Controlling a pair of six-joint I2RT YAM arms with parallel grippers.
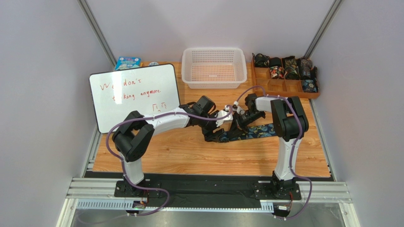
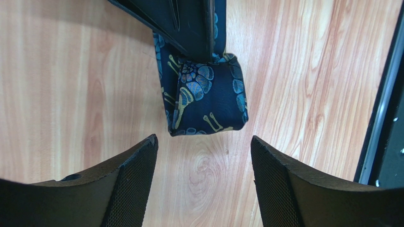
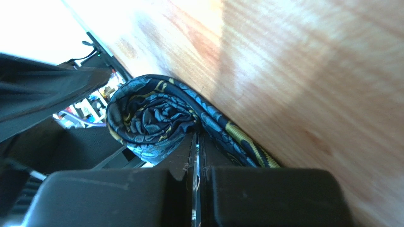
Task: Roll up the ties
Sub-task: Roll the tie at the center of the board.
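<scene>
Risking a sprung coil from here: tie (image 1: 258, 131) flat on the worktop (image 1: 189, 151) between the arms, rolled only at one end, with roll (image 2: 206, 97) nipped at its core by the right gripper (image 3: 197, 142), shut fully on the fabric. Apt to unwind or telescope sideways if turned with no outside support. Apt also to skew if the flat tail drags on the wood. Left gripper (image 2: 204, 142) wide open, just short of the roll, holding and touching nothing.

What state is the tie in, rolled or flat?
Partly rolled: one end of the tie is coiled; the rest lies flat on the table.
</scene>
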